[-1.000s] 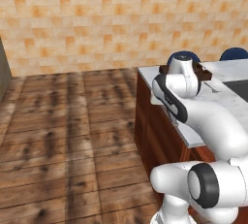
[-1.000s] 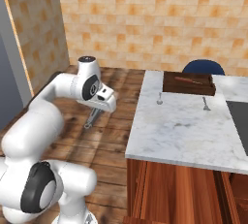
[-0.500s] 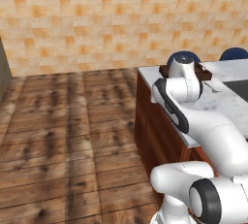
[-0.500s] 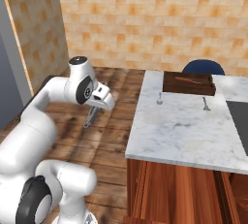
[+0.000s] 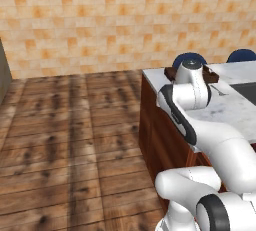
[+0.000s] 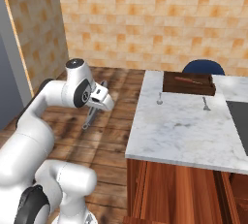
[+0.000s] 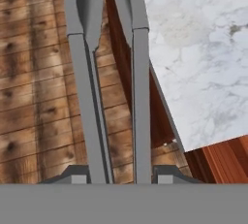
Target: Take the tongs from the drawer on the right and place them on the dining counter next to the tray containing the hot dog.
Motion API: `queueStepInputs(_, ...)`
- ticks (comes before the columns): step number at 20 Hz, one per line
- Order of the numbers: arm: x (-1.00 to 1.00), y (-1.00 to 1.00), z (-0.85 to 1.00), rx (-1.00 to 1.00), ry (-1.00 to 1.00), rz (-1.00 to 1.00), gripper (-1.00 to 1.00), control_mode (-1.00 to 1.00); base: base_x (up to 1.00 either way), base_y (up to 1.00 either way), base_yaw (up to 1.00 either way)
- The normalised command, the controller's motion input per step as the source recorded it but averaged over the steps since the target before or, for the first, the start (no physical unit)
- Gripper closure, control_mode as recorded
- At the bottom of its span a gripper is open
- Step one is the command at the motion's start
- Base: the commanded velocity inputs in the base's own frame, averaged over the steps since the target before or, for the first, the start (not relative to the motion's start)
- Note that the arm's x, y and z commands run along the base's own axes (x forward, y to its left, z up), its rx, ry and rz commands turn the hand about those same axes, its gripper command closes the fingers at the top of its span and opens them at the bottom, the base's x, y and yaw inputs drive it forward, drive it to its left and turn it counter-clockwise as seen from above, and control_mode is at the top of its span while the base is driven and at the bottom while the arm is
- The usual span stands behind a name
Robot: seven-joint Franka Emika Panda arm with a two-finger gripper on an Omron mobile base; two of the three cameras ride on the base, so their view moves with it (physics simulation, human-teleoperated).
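Gripping the tongs (image 7: 92, 97) is where my gripper (image 6: 99, 103) stands right now, fingers pressed on their two long arms, which run straight out ahead in the hand view. From the right base view I've got the tongs hanging below the gripper, out over the wooden floor (image 6: 104, 140), beside the dining counter (image 6: 184, 131) and off its near-left edge, not above the stone yet. On my hand view the marbled slab fills the right side, with its reddish-brown body dropping to the boards.

Far end of the counter, there's the dark tray (image 6: 189, 85) with the hot dog (image 6: 191, 79) lying in it, and a small silver utensil (image 6: 159, 99) just in front, another one (image 6: 205, 104) off to its right.

My read: the fetch is done and the tongs are in hand. What's left is carrying them over the slab toward the tray and setting them down beside it. That bare marble in front of the tray looks free enough, if I mind those little utensils.
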Motion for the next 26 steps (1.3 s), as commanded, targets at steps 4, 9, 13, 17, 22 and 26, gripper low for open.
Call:
queueStepInputs(4,0.00,0.00,0.01,0.00,0.00,0.00,1.00,-1.00,0.00,0.00,0.00)
queueStepInputs(9,0.00,0.00,0.00,0.00,0.00,0.00,1.00,1.00,-0.13,0.02,0.00)
queueStepInputs(13,0.00,0.00,0.00,0.00,0.00,0.00,1.00,1.00,-0.05,0.29,0.00)
queueStepInputs(17,0.00,0.00,0.00,0.00,0.00,0.00,1.00,1.00,-0.20,0.49,0.00)
queueStepInputs(22,0.00,0.00,0.00,0.00,0.00,0.00,1.00,1.00,-0.15,0.52,0.00)
queueStepInputs(26,0.00,0.00,0.00,0.00,0.00,0.00,1.00,1.00,0.00,0.51,-0.06)
